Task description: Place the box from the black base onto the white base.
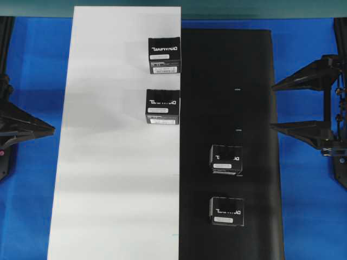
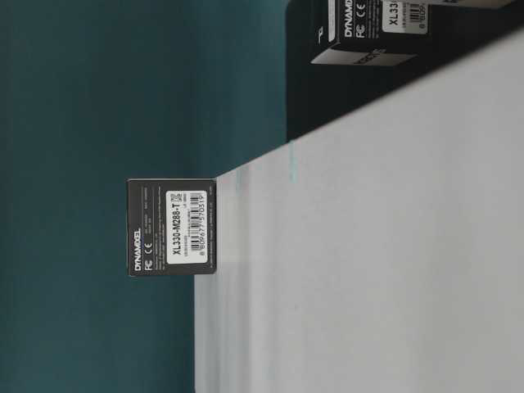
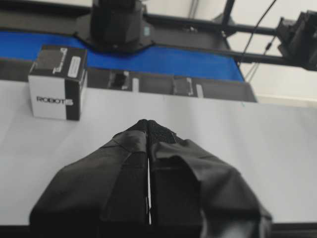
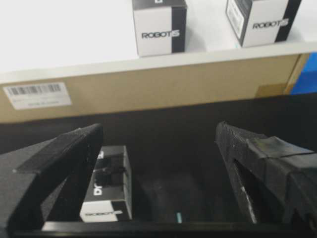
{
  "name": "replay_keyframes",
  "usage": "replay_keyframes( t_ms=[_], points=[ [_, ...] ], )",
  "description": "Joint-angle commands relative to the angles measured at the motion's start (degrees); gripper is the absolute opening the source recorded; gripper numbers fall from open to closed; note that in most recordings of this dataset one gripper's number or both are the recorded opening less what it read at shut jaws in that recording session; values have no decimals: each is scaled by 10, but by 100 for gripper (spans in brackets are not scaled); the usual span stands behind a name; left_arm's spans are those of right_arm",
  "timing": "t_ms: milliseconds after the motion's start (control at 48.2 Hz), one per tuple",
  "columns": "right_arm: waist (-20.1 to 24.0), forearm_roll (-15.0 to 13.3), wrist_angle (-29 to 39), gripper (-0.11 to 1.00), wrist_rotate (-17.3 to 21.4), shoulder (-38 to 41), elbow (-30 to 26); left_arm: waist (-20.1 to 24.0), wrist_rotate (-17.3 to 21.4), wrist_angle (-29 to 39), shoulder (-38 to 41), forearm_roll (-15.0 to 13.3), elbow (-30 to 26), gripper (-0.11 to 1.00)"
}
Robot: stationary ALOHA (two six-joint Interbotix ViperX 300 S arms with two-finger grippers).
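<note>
Four small black boxes are sitting on two large sheets lying side by side. Two are resting on the white base, near its inner edge. Two are resting on the black base, including the box, lying flat, lettering upward, long side crosswise. The left gripper is pressed closed, empty. The right gripper is spread wide, empty.

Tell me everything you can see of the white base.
The white base is a large, plain, matte-looking white rectangular sheet lying flat on the blue tabletop, its long edge meeting the black base. In the right wrist view it sits raised on brown board. Two black boxes stand near that edge.
</note>
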Motion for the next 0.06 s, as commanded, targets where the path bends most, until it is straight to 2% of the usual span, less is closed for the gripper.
replay_keyframes(
  t_ms=[0,42],
  points=[
    [0,1,-3,100,10,-8,-3,1,-1,-4,-3,2,-13,-4],
    [0,1,-2,100,12,-12,-3,1,0,-4,-4,1,-14,-4]
  ],
)
